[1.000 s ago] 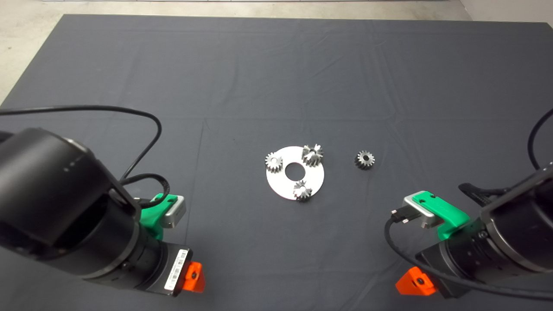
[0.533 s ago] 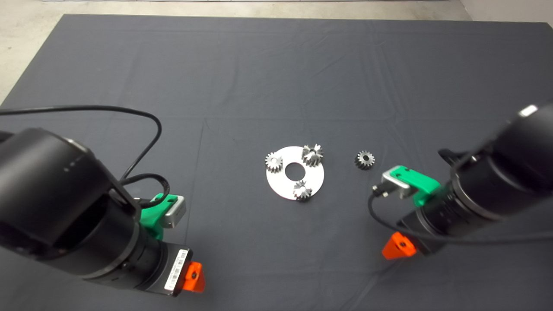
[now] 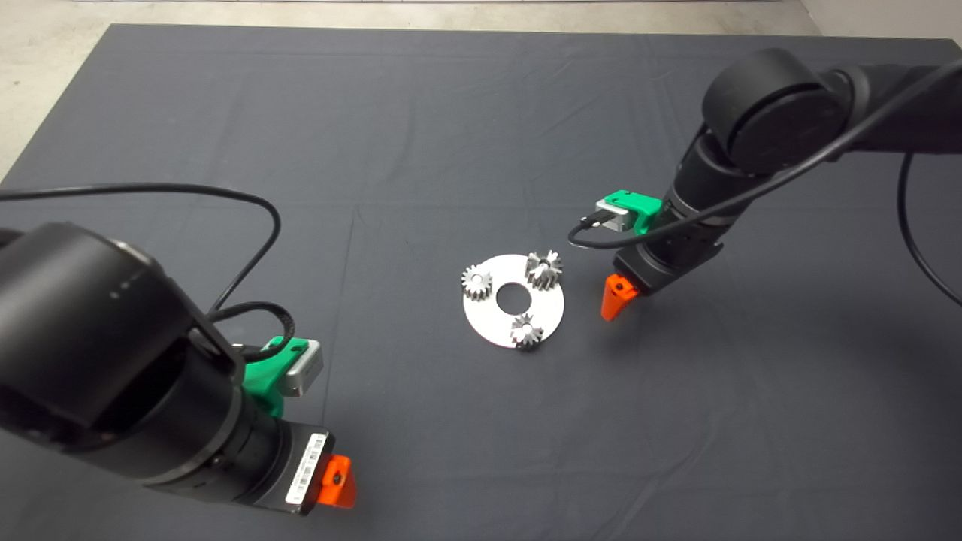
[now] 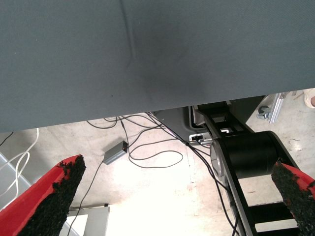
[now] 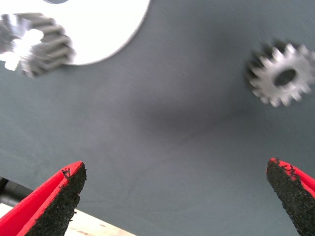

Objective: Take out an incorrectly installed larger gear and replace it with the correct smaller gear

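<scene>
Three gears sit on a round silver plate mid-mat, the larger gear at its far right rim. Right gripper, fingers spread wide, hovers just right of the plate above the smaller gear, loose on the mat. Left gripper waits, fingers apart, at the lower left.

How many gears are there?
4. Three sit on the round plate: pale gear, larger gear, another star-like gear. The smaller gear lies beside it, under the right claw.
</scene>
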Robot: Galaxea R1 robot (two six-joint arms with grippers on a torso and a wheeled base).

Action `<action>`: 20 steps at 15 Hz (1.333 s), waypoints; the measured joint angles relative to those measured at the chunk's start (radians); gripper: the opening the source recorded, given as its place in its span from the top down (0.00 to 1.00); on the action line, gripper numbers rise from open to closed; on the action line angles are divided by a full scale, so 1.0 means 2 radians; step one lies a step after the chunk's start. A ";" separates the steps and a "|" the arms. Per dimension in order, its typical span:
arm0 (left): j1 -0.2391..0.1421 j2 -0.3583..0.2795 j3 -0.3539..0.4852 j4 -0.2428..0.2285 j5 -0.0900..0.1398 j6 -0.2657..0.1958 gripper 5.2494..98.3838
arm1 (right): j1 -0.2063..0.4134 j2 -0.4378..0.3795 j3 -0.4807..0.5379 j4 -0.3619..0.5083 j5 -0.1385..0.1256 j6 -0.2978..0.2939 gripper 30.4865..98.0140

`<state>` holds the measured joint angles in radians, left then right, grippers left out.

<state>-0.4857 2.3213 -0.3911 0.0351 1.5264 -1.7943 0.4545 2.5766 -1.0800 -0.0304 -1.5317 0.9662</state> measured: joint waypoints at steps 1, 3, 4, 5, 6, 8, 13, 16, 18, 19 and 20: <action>0.000 0.000 0.000 0.000 0.000 0.000 0.01 | 0.000 0.011 -0.004 0.000 0.000 -0.006 0.01; 0.000 0.000 0.000 0.000 0.000 0.000 0.01 | 0.000 0.038 -0.015 0.000 0.001 -0.019 0.01; 0.000 0.000 0.000 0.000 0.000 0.000 0.01 | 0.000 0.049 -0.022 0.000 0.001 -0.027 0.01; 0.000 0.000 0.000 0.000 0.000 0.000 0.01 | 0.000 0.058 -0.029 -0.001 0.003 -0.035 0.01; 0.000 0.000 0.000 0.000 0.000 0.000 0.01 | 0.000 0.062 -0.037 -0.002 0.003 -0.042 0.01; 0.000 0.000 0.000 0.000 0.000 0.000 0.01 | 0.000 0.067 -0.048 -0.012 0.001 -0.055 0.01; 0.000 0.000 0.000 -0.001 0.000 0.000 0.01 | -0.002 0.083 -0.074 -0.055 0.001 -0.087 0.01; 0.000 0.000 0.000 -0.001 0.000 0.000 0.01 | -0.010 0.099 -0.090 -0.082 0.001 -0.092 0.01; 0.000 0.000 0.000 -0.001 0.000 0.000 0.01 | -0.014 0.110 -0.104 -0.095 0.001 -0.096 0.01; 0.000 0.000 0.000 -0.001 0.000 0.000 0.01 | -0.017 0.115 -0.110 -0.102 0.003 -0.098 0.01; 0.000 0.000 0.000 -0.001 0.000 0.000 0.01 | -0.022 0.117 -0.115 -0.106 0.003 -0.100 0.01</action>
<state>-0.4857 2.3211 -0.3911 0.0336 1.5264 -1.7943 0.4102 2.8113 -1.3094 -0.2430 -1.5264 0.7664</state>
